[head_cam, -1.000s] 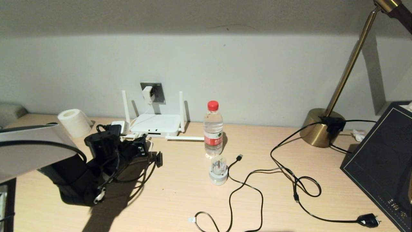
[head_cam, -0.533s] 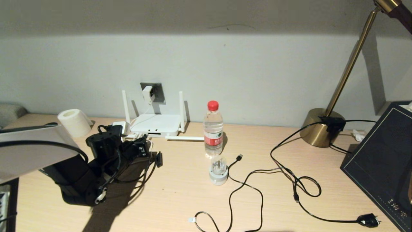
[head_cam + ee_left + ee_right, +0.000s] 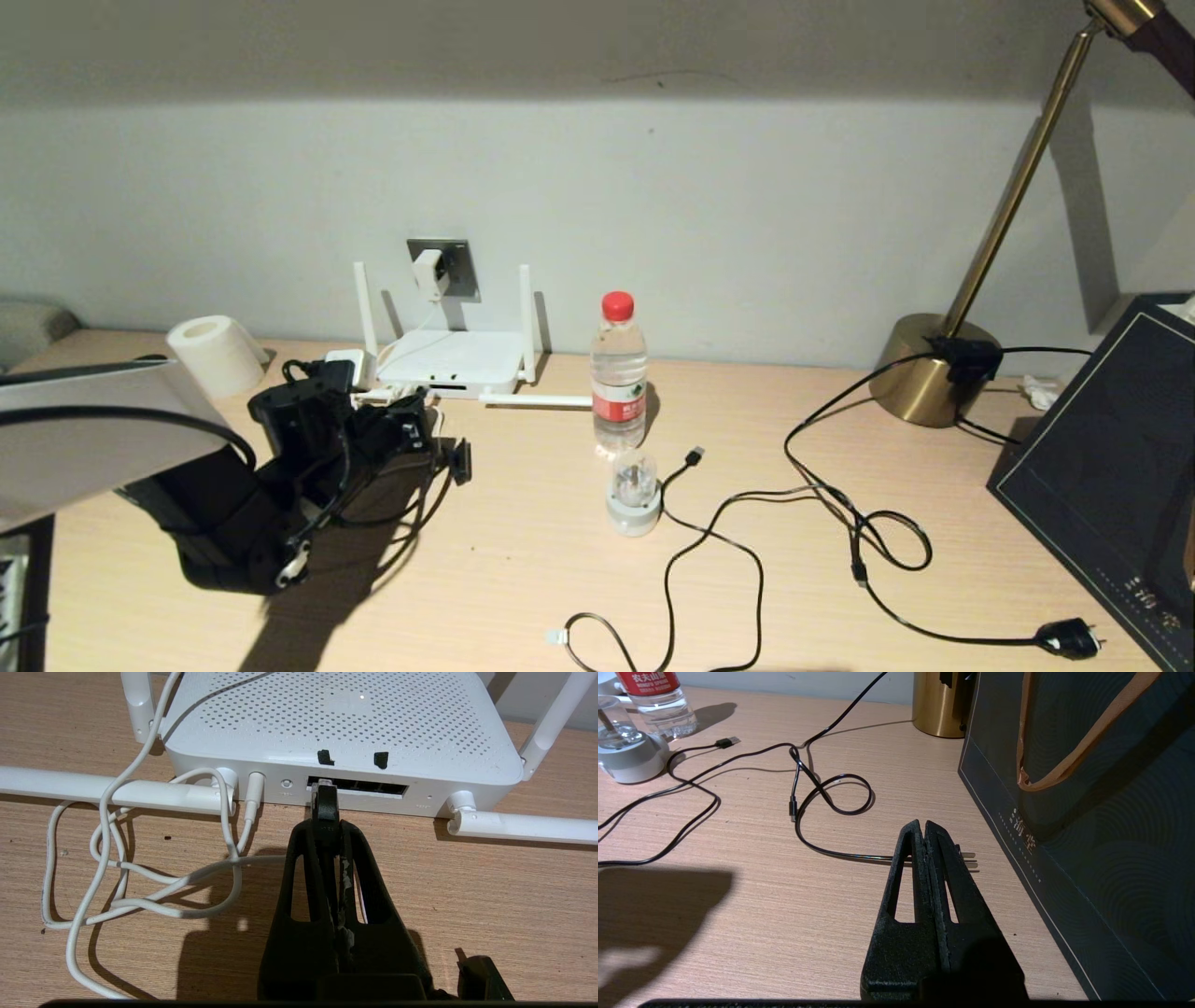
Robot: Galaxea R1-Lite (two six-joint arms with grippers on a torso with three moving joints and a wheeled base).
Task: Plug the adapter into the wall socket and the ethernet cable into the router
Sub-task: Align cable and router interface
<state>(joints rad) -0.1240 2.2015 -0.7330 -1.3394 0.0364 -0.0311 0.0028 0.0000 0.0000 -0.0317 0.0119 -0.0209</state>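
Observation:
The white adapter (image 3: 428,273) sits in the grey wall socket (image 3: 455,268), and its thin cord hangs down to the router (image 3: 453,359). My left gripper (image 3: 411,406) is low over the table in front of the router's port edge. In the left wrist view the left gripper (image 3: 325,828) is shut on the black boot of the ethernet cable (image 3: 324,805). The clear plug tip is at the leftmost of the dark ports of the router (image 3: 350,718). The rest of the ethernet cable (image 3: 415,509) loops under the arm. My right gripper (image 3: 923,826) is shut and empty near the table's right side.
A water bottle (image 3: 618,378) and a round white-and-clear gadget (image 3: 633,495) stand right of the router. Black cables (image 3: 747,523) and a mains plug (image 3: 1069,637) lie to the right. A brass lamp base (image 3: 924,369), a dark bag (image 3: 1111,467) and a paper roll (image 3: 217,353) ring the area.
My left arm has stayed still with the ethernet cable in its grip. Nothing has moved.

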